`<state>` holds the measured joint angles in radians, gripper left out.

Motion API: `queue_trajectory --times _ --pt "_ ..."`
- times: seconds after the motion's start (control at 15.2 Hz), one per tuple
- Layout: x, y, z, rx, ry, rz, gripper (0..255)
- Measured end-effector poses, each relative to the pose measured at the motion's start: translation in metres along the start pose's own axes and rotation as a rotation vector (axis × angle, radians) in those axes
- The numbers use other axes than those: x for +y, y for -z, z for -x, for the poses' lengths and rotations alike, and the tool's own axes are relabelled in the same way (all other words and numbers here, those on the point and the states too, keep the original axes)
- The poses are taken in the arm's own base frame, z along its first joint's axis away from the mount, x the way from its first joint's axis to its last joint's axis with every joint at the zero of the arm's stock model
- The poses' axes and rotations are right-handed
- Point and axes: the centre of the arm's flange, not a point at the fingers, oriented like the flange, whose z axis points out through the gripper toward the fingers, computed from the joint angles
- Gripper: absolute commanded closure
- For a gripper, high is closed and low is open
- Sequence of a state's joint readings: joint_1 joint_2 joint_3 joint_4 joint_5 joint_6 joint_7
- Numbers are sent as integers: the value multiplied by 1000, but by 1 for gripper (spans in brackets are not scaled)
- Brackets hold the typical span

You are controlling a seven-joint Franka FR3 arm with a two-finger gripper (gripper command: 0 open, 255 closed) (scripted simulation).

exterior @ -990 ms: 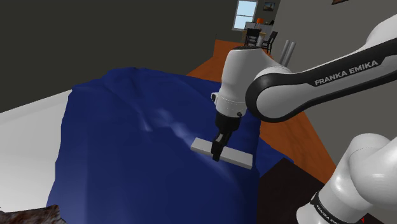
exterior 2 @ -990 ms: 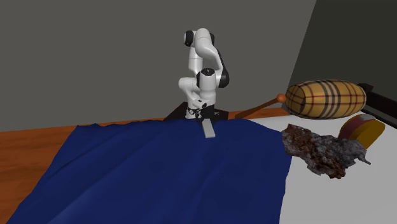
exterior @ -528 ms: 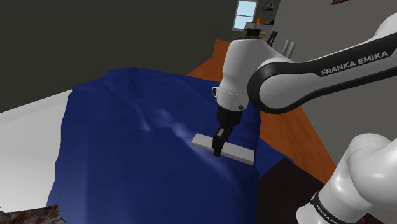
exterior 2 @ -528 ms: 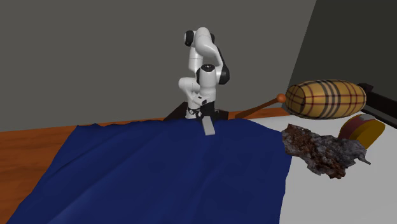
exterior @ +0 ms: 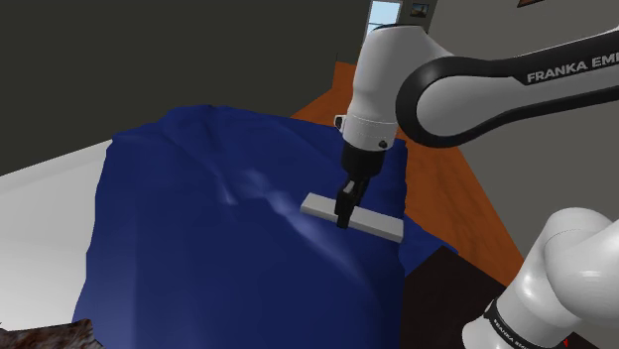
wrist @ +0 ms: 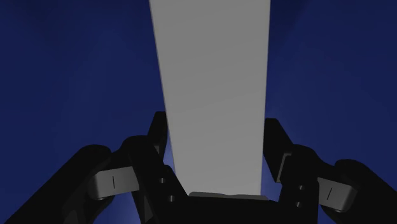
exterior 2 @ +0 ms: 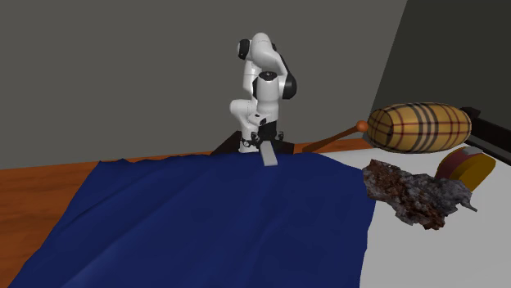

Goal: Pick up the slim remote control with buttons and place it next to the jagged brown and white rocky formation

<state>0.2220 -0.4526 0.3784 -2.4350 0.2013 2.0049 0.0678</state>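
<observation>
The arm's dark link reads "FRANKA EM" — seemingly cut short at the shoulder view's edge.

The big white arm bends over and points its black gripper down, and its two fingers press on both long sides of the flat grey remote, holding it tight.

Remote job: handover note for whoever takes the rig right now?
Gripper: shut on the plain grey remote, clasped about mid-length.
Remote: held roughly level, apparently just above the blue cloth.
Rock: on the white surface past the cloth's edge, at the second exterior view's right.
Done: grasp.
Left: carry the remote across, set it down beside the rock, release.
</observation>
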Motion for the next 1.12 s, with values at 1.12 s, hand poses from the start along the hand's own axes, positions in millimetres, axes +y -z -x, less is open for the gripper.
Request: queue_trajectory --times 1.12 --pt "-2 90 0 0 0 0 255"
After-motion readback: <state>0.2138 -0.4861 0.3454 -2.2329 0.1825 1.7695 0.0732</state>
